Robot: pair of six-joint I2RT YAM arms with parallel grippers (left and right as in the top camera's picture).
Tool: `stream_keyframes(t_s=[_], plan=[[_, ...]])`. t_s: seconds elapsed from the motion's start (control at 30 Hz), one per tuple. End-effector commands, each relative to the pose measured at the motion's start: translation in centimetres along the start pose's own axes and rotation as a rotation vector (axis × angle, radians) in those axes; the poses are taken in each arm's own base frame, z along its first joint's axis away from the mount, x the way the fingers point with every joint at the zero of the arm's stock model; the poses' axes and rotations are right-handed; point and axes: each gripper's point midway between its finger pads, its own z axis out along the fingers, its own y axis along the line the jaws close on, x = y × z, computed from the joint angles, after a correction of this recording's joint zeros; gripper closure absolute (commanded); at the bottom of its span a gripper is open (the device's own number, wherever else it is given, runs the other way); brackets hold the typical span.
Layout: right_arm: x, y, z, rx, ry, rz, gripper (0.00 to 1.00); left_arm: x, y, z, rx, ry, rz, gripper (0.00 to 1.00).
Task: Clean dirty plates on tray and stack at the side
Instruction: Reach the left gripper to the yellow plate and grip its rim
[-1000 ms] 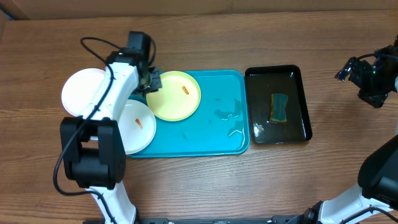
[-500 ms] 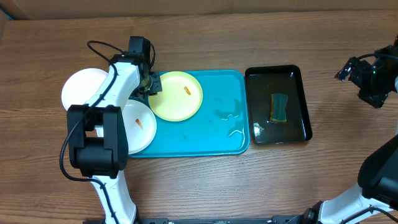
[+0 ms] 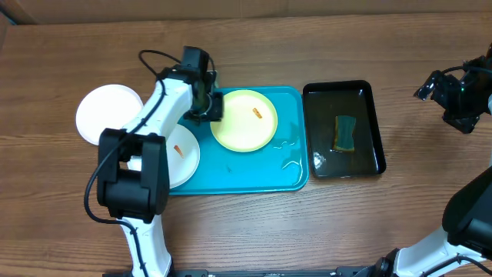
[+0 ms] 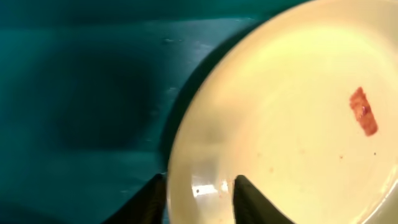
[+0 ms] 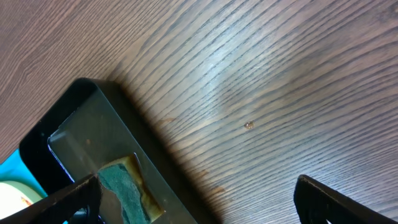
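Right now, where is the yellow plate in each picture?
Overhead: yellow plate mid-picture, on the blue tray.
Left wrist: fills the right side, its rim between the fingers of the left gripper.
Right wrist: pale sliver in the bottom-left corner, probably it.
Shared landmark: the blue tray.

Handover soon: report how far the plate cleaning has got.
Done: perhaps the far-left white plate, off the tray, no smear visible. In hand: the left gripper straddles the rim of the yellow-green plate, smear on it. Left: that plate, the smeared white plate; sponge idle in the black tray; nothing stacked.
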Motion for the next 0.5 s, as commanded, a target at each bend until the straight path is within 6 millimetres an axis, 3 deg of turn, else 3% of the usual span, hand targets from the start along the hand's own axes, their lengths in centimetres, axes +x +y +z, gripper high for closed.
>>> stream_keyframes(t_s=[0.0, 0.1, 0.2, 0.47], plan=[[-0.6, 0.3, -0.5, -0.012, -0.021, -0.007, 0.0, 0.7, -1.6, 0.7, 0.027, 0.021, 0.048, 0.56], [-0.6, 0.3, -0.5, -0.012, -0.021, -0.007, 0.0, 1.1, -1.7, 0.7, 0.015, 0.036, 0.048, 0.55], [-0.6, 0.3, -0.5, -0.012, -0.021, -0.006, 0.0, 2.0, -0.6, 0.6, -0.048, 0.069, -0.019, 0.43], [-0.6, 0.3, -0.5, -0.012, -0.021, -0.007, 0.0, 5.6, -0.8, 0.4, -0.094, 0.2, -0.159, 0.54]])
